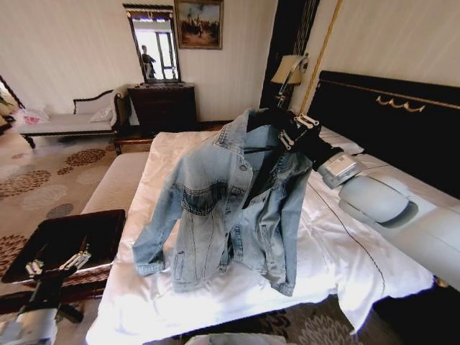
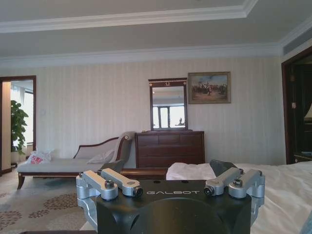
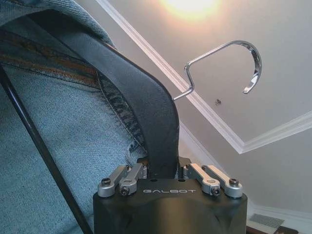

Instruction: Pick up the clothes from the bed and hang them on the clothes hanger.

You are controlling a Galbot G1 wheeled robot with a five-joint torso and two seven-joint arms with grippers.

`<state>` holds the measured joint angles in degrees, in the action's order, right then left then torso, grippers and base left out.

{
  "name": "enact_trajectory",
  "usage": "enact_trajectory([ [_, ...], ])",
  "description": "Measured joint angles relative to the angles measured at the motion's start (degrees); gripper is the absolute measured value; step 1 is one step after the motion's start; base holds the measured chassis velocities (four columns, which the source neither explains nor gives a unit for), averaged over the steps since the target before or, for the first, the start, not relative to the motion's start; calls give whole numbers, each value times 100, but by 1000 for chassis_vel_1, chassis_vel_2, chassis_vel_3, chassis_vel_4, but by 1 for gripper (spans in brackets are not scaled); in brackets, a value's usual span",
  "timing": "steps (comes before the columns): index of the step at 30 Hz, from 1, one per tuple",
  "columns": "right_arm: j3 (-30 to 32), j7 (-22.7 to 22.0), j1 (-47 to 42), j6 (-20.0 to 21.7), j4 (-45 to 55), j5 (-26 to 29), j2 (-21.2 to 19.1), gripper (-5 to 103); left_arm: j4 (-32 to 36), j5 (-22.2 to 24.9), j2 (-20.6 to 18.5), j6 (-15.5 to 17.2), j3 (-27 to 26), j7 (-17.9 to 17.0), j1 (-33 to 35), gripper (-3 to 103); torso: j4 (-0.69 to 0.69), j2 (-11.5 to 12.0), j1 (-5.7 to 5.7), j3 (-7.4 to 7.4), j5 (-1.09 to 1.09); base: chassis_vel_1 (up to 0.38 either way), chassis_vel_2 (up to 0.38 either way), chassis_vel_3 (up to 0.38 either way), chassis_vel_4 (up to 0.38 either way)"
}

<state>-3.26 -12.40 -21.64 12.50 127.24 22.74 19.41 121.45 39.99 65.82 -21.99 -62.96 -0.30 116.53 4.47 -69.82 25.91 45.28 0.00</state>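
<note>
The light blue denim jacket (image 1: 230, 201) hangs on the black clothes hanger (image 3: 141, 112), whose silver hook (image 3: 229, 58) points up toward the ceiling. My right gripper (image 1: 291, 129) is shut on the hanger's shoulder just below the hook, seen up close in the right wrist view (image 3: 163, 170). It holds the jacket up over the bed (image 1: 345, 266), and the jacket's hem and one sleeve still touch the white sheet. My left gripper (image 1: 56, 264) waits low at the bed's left side, open and holding nothing (image 2: 170, 187).
A dark bench (image 1: 65, 241) stands beside the bed under my left arm. The black headboard (image 1: 388, 136) and a lamp (image 1: 289, 70) are to the right. A dresser with a mirror (image 1: 164, 104) and a chaise (image 1: 68, 118) line the far wall.
</note>
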Motion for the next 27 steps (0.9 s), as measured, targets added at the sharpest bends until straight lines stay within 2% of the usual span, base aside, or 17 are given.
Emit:
enact_trajectory([
  [27, 48, 31, 46, -31, 6, 16, -57, 27, 0, 1, 1, -6, 0, 5, 1, 100, 0, 1, 1, 0, 0, 219, -221, -219, 218],
])
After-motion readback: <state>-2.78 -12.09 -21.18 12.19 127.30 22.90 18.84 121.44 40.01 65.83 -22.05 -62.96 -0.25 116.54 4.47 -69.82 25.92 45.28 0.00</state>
